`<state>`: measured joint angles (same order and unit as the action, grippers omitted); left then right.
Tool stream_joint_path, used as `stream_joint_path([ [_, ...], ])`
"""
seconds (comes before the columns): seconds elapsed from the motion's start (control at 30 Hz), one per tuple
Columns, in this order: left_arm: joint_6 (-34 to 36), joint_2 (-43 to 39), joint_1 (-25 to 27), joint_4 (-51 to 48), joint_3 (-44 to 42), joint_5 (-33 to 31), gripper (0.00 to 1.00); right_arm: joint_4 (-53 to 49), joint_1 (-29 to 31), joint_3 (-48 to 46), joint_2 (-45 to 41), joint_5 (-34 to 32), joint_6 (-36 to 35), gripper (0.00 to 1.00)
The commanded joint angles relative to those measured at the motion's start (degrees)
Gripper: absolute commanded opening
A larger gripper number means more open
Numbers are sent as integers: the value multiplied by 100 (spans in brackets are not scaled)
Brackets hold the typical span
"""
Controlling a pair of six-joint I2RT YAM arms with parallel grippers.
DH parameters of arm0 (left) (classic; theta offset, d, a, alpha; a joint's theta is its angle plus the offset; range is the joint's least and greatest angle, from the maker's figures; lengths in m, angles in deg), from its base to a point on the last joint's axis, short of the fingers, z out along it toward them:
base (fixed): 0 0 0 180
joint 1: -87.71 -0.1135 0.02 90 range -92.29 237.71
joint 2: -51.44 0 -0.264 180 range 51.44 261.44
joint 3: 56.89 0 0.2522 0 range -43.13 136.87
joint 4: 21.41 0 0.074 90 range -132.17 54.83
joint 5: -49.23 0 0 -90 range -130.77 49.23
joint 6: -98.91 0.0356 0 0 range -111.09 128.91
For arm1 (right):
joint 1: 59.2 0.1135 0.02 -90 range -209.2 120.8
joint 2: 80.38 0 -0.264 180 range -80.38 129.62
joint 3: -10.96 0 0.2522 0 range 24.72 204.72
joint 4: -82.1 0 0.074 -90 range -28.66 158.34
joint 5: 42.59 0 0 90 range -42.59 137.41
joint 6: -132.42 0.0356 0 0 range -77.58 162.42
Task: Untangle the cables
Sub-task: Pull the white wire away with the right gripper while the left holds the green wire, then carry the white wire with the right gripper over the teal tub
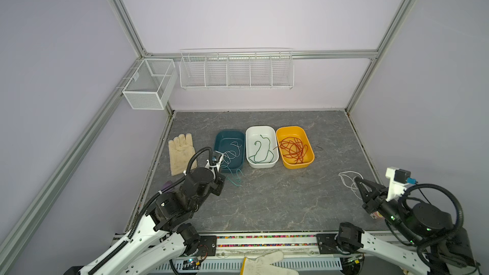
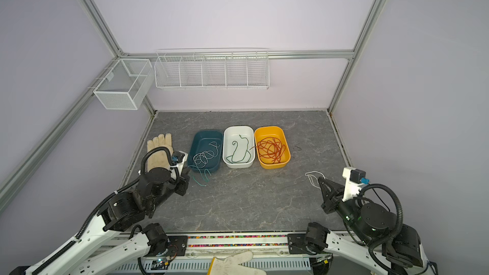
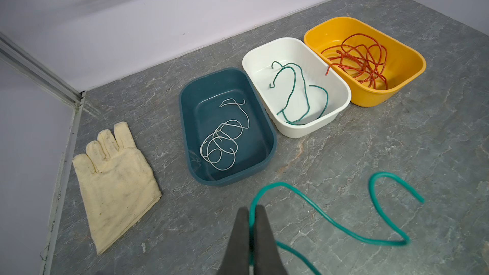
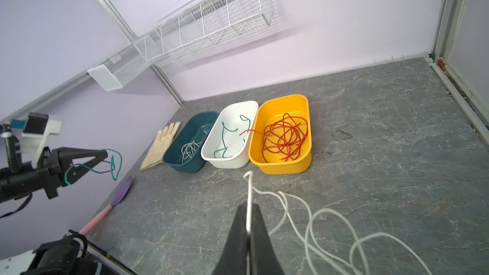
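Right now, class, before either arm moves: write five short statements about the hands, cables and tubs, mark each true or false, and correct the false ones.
1. The left hand is shut on a green cable. True.
2. The right hand is open and holds nothing. False: it is shut on a white cable.
3. The yellow tub holds the red-orange cable. True.
4. The white tub is empty. False: a dark green cable lies in it.
5. The glove on the table lies right of the yellow tub. False: it lies left of the teal tub.
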<state>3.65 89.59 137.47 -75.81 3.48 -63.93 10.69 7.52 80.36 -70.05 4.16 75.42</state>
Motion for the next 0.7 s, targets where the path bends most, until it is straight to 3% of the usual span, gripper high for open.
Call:
stream_joint_path([
  [0.0,103,-16,-31,-102,137,-110,0,164,69,94,812,218,-198,6],
  [0.3,85,-216,-36,-67,59,-42,0,1585,-41,1048,3268,1554,-1128,6],
  [0.53,139,-308,-29,-40,15,128,0,2481,-1008,2219,5478,3743,-1317,6],
  [0.67,130,-385,-34,-31,-8,171,0,2689,-1277,3165,6768,4498,-1416,6],
])
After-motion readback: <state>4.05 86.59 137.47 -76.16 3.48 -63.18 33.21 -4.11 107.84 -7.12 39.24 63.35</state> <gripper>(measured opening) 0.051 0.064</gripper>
